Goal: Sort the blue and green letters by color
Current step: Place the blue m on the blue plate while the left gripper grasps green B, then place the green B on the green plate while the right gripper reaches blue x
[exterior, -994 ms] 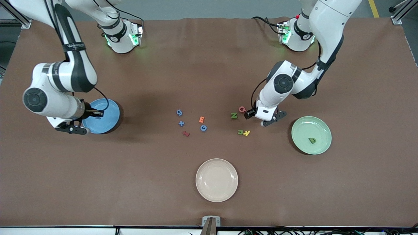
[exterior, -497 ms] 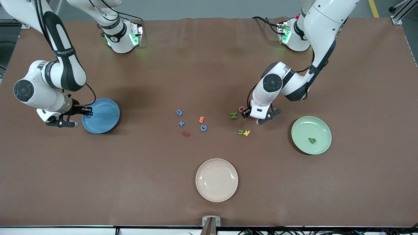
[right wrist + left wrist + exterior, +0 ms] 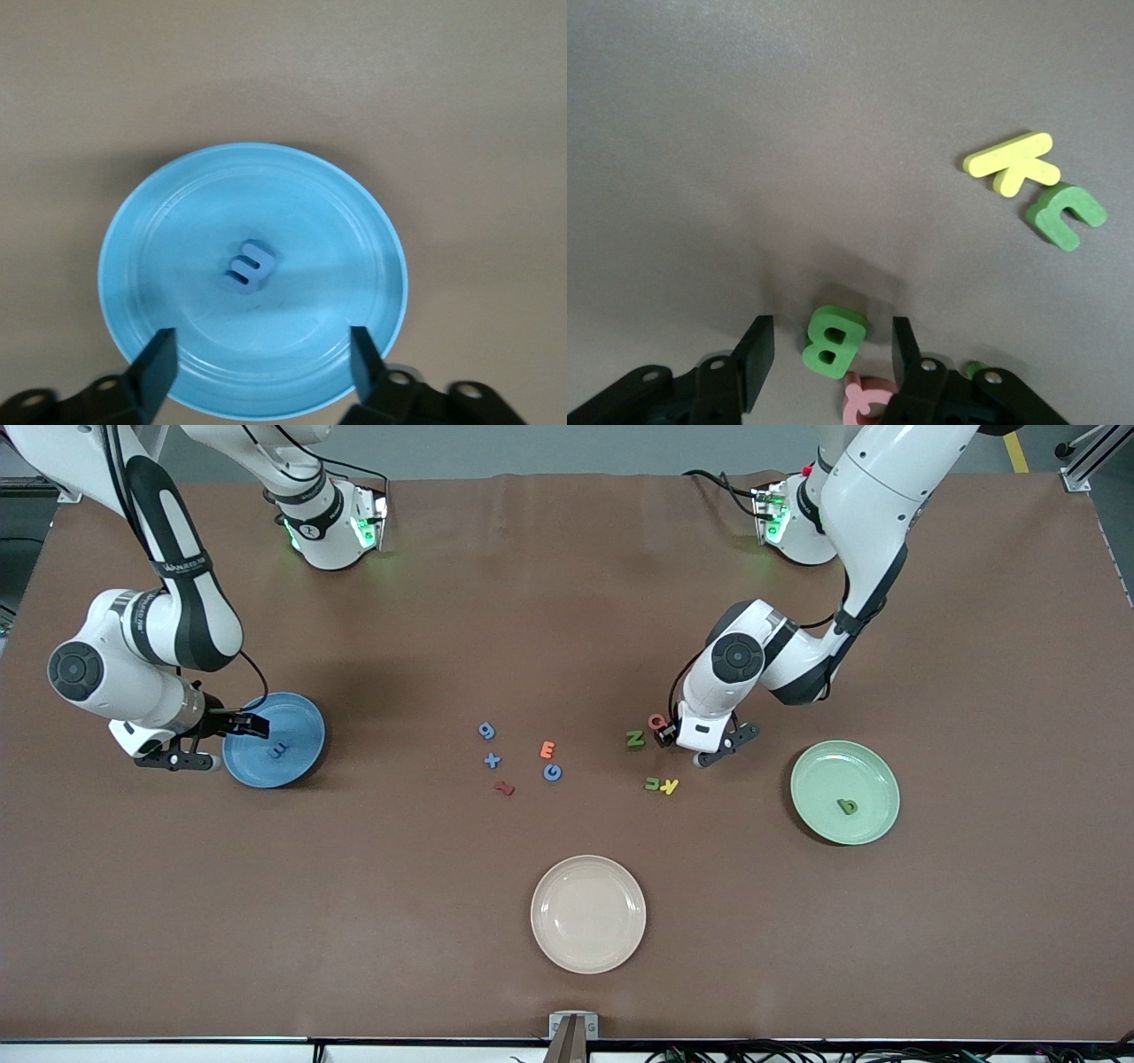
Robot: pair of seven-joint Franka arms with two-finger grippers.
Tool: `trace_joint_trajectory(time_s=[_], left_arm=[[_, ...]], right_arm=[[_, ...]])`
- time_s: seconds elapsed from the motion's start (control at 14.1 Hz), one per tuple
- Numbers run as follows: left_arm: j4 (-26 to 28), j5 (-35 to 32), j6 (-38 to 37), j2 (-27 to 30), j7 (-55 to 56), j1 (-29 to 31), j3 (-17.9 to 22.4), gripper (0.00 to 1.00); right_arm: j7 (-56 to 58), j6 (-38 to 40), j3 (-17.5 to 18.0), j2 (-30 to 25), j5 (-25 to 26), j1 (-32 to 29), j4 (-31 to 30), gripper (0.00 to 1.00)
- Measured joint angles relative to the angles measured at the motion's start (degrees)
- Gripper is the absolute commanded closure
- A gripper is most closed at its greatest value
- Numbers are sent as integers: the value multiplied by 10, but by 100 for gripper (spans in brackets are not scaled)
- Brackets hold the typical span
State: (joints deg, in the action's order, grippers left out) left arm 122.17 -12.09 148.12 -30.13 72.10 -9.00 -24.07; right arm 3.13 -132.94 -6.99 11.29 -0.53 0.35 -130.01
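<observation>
L gripper (image 3: 826, 354) jaws straddle green B (image 3: 833, 341), maybe touching, R gripper (image 3: 257, 363) jaws wide, empty

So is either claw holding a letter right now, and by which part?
No. The right claw is open over the blue plate, with the blue m lying in it. The left claw straddles the green B without gripping it.

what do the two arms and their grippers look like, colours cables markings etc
Both arms are glossy white with black joint bands and round dark grey caps at the joints. A thin black cable loops near each wrist. Green lights glow on both bases. The left gripper and right gripper have black fingers with silver screws on their black mounts; the right gripper's fingers look alike.
</observation>
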Motion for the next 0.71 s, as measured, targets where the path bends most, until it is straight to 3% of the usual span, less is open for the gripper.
trace_joint_trajectory(time_s=[0.21,0.28,0.43,0.5,0.71], left_arm=[[-3,0,0,-6,0,0,0,53],[-4,0,0,-6,0,0,0,61],[-4,0,-4,-4,0,0,0,92],[-5,0,-4,-3,0,0,0,98],[-10,-2,-2,-3,0,3,1,99]], right_arm=[[-68,0,4,-3,0,35,2,0],[-97,0,5,-4,-1,55,6,0],[-167,0,7,-4,-1,102,19,0],[-204,1,8,-4,-1,126,26,0],[-315,3,10,3,-7,194,50,0]])
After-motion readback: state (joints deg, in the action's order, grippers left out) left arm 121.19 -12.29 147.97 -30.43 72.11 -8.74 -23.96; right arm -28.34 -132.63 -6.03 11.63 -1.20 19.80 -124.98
